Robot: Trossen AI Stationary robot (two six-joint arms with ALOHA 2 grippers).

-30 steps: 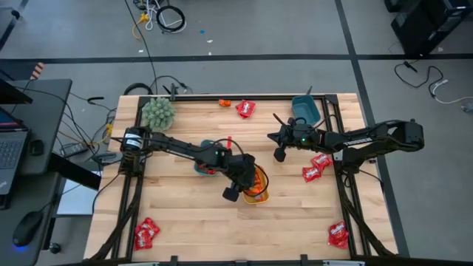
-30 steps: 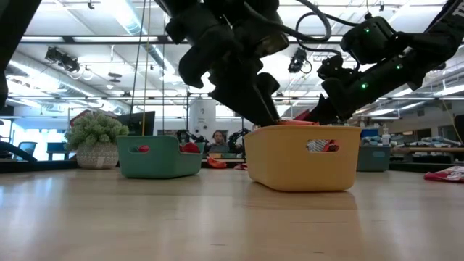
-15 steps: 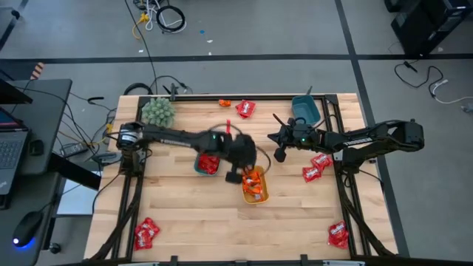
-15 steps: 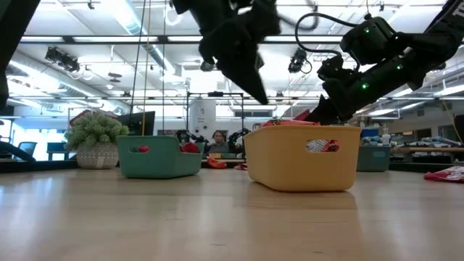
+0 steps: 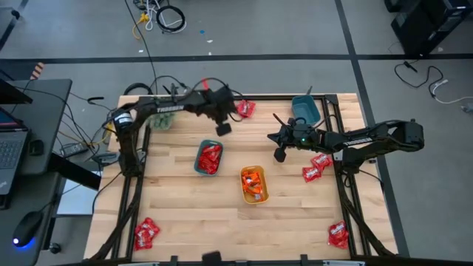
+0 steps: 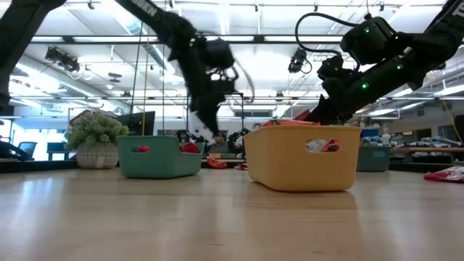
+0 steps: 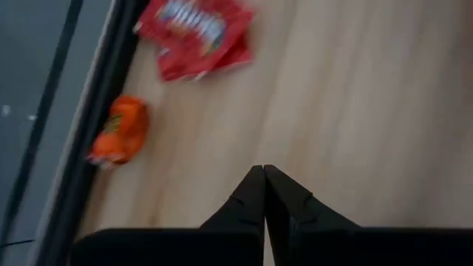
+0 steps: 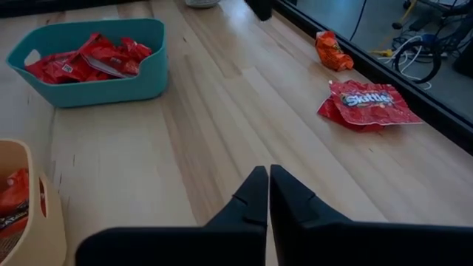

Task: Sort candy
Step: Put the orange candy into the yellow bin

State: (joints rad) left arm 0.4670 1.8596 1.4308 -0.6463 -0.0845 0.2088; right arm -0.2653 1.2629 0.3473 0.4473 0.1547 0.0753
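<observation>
My left gripper [image 5: 222,128] is shut and empty, above the table near its far edge. In its wrist view [image 7: 264,174] a red candy pack [image 7: 198,33] and an orange candy [image 7: 118,139] lie flat on the wood ahead of it. My right gripper [image 5: 279,154] is shut and empty, hovering right of centre; it also shows in its wrist view [image 8: 267,174]. A teal tray [image 5: 208,157] holds red candies. A yellow tray [image 5: 253,184] holds orange candies. A blue tray [image 5: 305,109] stands at the far right.
Loose red candy packs lie on the table on the near side of my right arm [image 5: 318,166], at the near right corner [image 5: 338,235] and at the near left corner [image 5: 145,233]. A fuzzy green plant [image 5: 157,117] stands at the far left, partly under my left arm. A black frame borders the table.
My left gripper has left the yellow tray, risen and swung toward the table's far edge, passing over the teal tray. It now hangs near the red and orange candies at the far edge. The trays have stayed in place.
</observation>
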